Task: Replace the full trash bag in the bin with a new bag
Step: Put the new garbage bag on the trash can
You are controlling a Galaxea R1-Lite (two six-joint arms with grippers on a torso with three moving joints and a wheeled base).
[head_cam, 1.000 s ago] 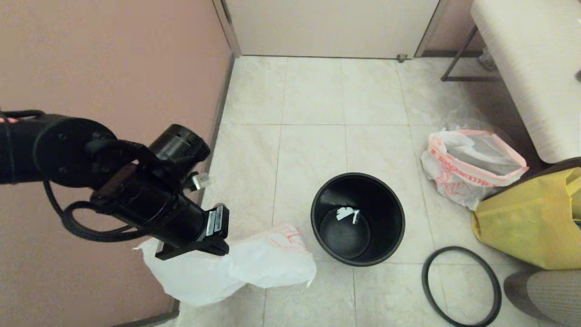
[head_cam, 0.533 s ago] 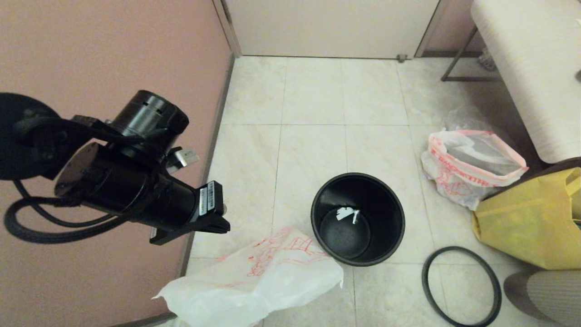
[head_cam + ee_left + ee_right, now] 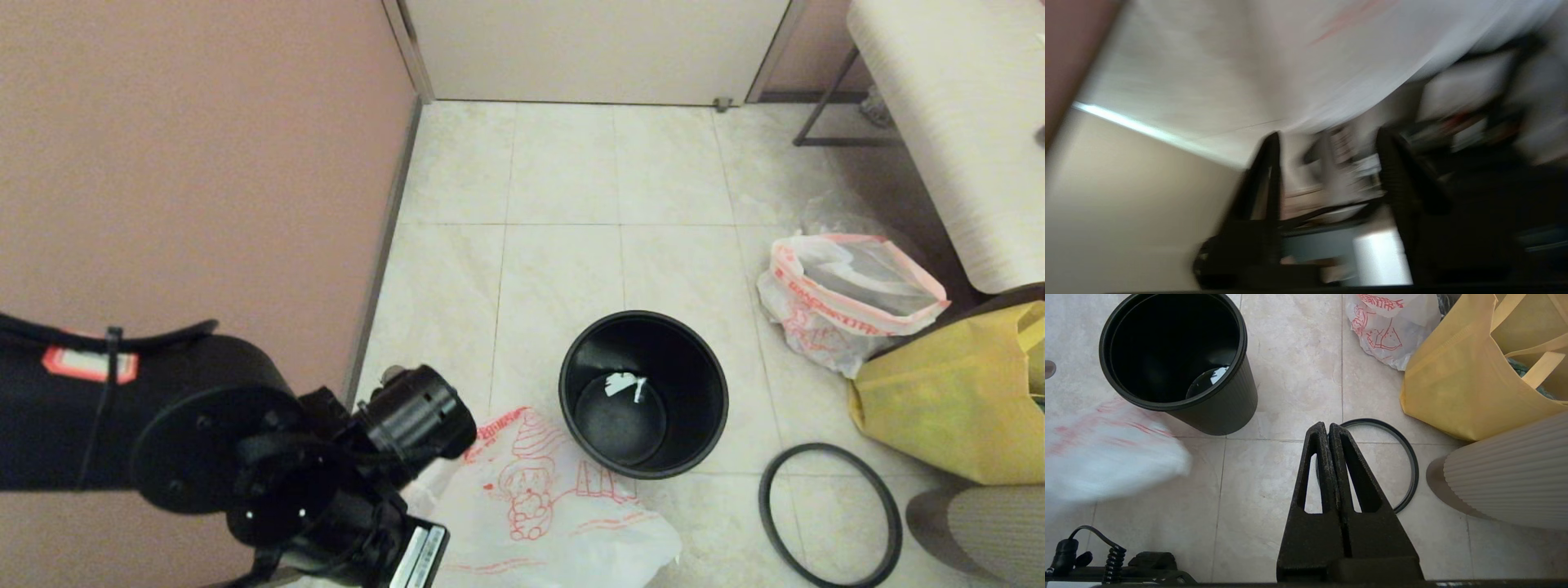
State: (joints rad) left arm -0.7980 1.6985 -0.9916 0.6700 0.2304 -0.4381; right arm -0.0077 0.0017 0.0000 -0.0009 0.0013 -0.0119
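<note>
The black bin point(image 3: 702, 384) stands upright on the tile floor with a white scrap at its bottom. The new bag point(image 3: 555, 506), limp and white with a red cartoon, lies spread on the floor against the bin's left side. My left arm point(image 3: 245, 457) hangs low at the near left over the bag's edge. In the left wrist view my left gripper point(image 3: 1329, 134) is open with nothing between its fingers, and the bag point(image 3: 1290, 61) lies beyond them. The full trash bag point(image 3: 841, 302) sits to the bin's right. My right gripper point(image 3: 1327, 426) is shut above the hoop point(image 3: 1410, 457).
The dark hoop point(image 3: 763, 490) lies flat at the bin's near right. A yellow bag point(image 3: 955, 400) and a ribbed beige object point(image 3: 980, 523) crowd the right side. A padded bench point(image 3: 955, 122) stands at the far right. A pink wall point(image 3: 204, 163) borders the left.
My left arm rose, then swung down to the near left, and its gripper opened. The new bag left the gripper and now lies spread beside the bin, cartoon up.
</note>
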